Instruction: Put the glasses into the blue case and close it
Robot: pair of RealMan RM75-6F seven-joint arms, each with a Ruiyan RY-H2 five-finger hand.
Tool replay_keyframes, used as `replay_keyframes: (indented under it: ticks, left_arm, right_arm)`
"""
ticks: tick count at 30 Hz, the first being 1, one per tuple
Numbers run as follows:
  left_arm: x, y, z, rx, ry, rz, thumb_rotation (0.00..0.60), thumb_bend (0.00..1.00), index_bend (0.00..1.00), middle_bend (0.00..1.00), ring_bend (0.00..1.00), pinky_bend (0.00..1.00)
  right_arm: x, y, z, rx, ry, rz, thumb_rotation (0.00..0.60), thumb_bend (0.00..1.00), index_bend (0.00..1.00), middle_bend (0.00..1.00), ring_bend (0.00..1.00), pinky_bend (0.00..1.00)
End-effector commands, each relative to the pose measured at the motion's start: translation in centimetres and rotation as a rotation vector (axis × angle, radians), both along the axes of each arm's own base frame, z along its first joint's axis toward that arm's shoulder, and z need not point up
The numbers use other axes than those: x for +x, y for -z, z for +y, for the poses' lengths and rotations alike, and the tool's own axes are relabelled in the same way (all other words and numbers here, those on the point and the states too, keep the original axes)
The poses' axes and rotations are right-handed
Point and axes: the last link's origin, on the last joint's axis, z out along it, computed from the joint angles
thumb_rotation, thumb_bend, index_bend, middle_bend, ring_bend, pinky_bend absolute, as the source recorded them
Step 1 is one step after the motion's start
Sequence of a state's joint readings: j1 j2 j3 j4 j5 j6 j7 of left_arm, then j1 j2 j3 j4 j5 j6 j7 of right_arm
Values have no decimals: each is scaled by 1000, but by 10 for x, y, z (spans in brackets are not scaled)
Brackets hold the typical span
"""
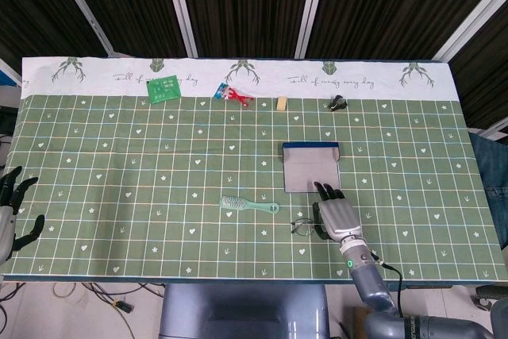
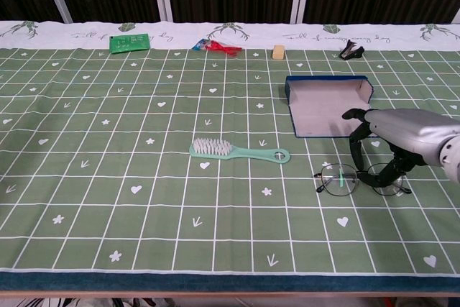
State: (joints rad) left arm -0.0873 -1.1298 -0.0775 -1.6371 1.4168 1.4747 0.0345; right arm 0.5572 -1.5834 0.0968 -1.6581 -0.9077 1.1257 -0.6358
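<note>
A green checked cloth covers the tabletop (image 2: 108, 199). The blue case (image 2: 327, 104) lies open toward the right, and the glasses (image 2: 343, 179) lie flat just in front of it. The right hand (image 2: 399, 138) arches over the glasses' right lens, fingertips down at the frame; whether it has them gripped cannot be told. The left hand (image 1: 11, 210) hangs at the left edge, fingers spread, holding nothing. A green brush (image 2: 237, 152) lies left of the glasses.
</note>
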Motion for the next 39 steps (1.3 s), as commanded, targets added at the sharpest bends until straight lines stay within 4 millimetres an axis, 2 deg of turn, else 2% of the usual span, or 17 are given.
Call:
replay_keyframes:
  ticks: [1, 24, 32, 39]
  left_arm:
    - [0, 0, 0, 0, 0, 1, 600, 383, 149, 0, 0, 0]
    - [0, 0, 0, -1, 0, -1, 600, 384, 149, 0, 0, 0]
    - [1, 0, 0, -1, 0, -3, 600, 383, 149, 0, 0, 0]
    - [0, 0, 0, 1, -1, -5, 600, 384, 149, 0, 0, 0]
  right_arm:
    - [-1, 0, 0, 2, 1, 5, 600, 456, 594, 0, 56, 151]
    - [1, -4, -1, 1, -1, 9, 600, 484, 617, 0, 56, 151]
    - [9, -15, -6, -6, -26, 0, 600, 488, 622, 0, 56, 151]
    - [24, -31, -24, -50, -66, -1, 600, 487, 622, 0, 56, 151]
